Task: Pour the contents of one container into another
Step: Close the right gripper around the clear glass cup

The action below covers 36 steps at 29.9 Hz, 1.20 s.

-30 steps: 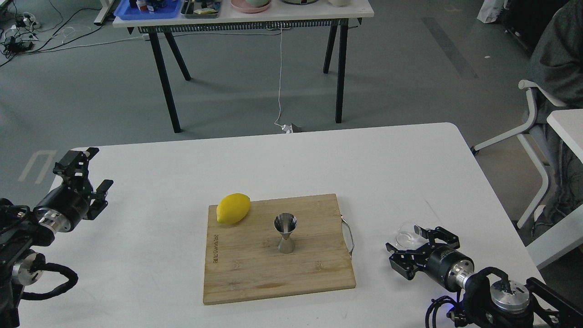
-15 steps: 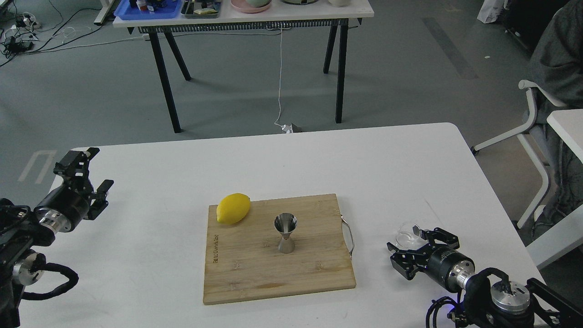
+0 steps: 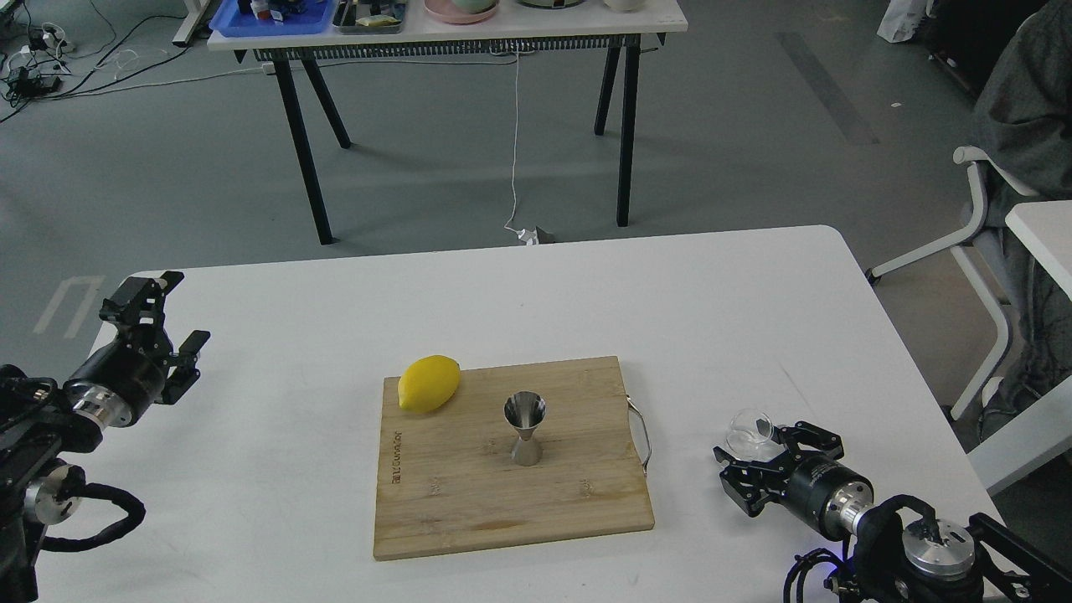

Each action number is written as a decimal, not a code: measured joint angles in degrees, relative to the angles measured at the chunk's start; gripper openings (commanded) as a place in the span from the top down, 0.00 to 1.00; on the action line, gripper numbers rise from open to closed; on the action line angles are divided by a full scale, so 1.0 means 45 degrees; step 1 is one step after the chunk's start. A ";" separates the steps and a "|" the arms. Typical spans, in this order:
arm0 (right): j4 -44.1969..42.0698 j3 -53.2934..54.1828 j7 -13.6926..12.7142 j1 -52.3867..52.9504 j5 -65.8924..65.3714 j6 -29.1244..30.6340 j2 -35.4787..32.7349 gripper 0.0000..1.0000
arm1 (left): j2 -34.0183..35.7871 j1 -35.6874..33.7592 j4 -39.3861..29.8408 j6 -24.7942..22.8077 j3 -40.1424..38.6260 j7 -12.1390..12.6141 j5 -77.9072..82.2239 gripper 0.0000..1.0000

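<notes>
The small clear glass cup (image 3: pixel 747 429) stands on the white table (image 3: pixel 670 318), right of the board. My right gripper (image 3: pixel 754 456) lies low on the table just in front of the cup, open, its fingertips reaching around the cup's near side; I cannot tell whether they touch it. The steel jigger (image 3: pixel 525 427) stands upright in the middle of the wooden cutting board (image 3: pixel 469 502), well left of that gripper. My left gripper (image 3: pixel 186 306) is open and holds nothing, near the table's left edge, far from both containers.
A yellow lemon (image 3: pixel 429 383) rests on the board's back left corner. The board's metal handle (image 3: pixel 643 435) sticks out toward the cup. A chair and a seated person (image 3: pixel 1022 100) are beyond the table's right edge. Another table (image 3: pixel 452 33) stands farther back.
My right gripper has come down slightly and closed a little, but is still open. The left arm, jigger and lemon have not moved.
</notes>
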 measured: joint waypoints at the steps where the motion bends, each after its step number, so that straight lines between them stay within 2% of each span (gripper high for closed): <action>1: 0.0000 0.0000 0.0000 -0.0005 -0.0001 0.0002 0.0000 0.34 | 0.0000 0.0000 0.0025 0.0000 0.0000 0.0000 -0.0006 0.00; 18: 0.0000 0.0000 0.0018 -0.0010 -0.0022 0.0196 0.0021 0.53 | -0.0057 0.0000 0.0191 0.0000 -0.0009 0.0000 -0.0022 0.00; 36: 0.0103 -0.0021 0.0019 0.0012 -0.0117 0.0421 0.0004 0.57 | -0.0078 0.0000 0.0191 0.0000 -0.0003 0.0000 -0.0022 0.00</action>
